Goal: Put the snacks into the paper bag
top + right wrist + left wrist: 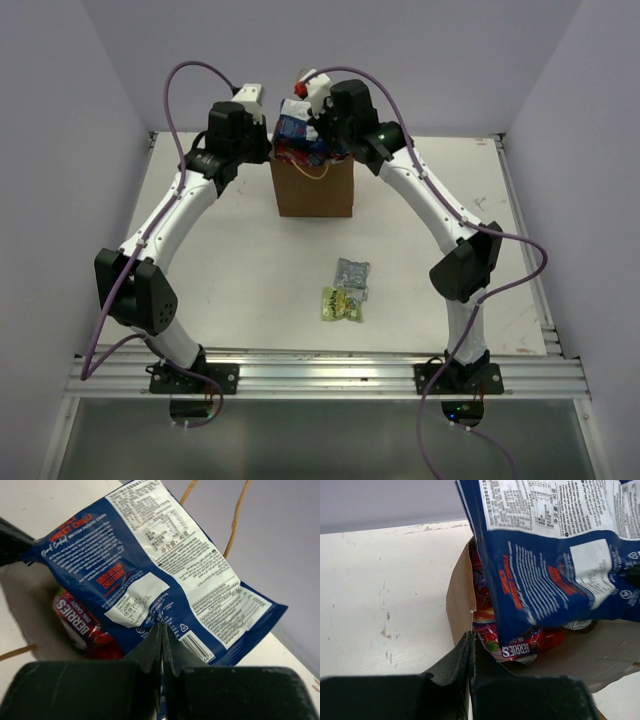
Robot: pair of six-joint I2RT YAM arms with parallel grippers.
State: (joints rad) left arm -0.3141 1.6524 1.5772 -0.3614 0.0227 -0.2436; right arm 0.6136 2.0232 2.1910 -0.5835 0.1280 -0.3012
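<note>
Pressed together at the bottom of the right wrist view, the fingers of the right gripper (162,630) are closed near the lower edge of the blue-white packet (150,575). It lies ahead of them in the bag's mouth with its printed back upward. Beneath that packet, to the left of the fingertips, a red packet (80,620) marked BERRIES is seen lying inside the paper bag (315,190). One tan cord handle is seen rising beyond the packet.

The left gripper (471,640) is closed as well, and the brown wall of the bag is seen running down into the seam between its fingers. The bag's mouth is found ahead and to the right of this gripper, and the blue-white packet is hung over that opening.

Well behind both grippers, toward the arm bases, a silver-grey packet (352,272) and a yellow-green packet (342,305) are seen lying on the table (220,250), just beside each other and apart from the bag.
</note>
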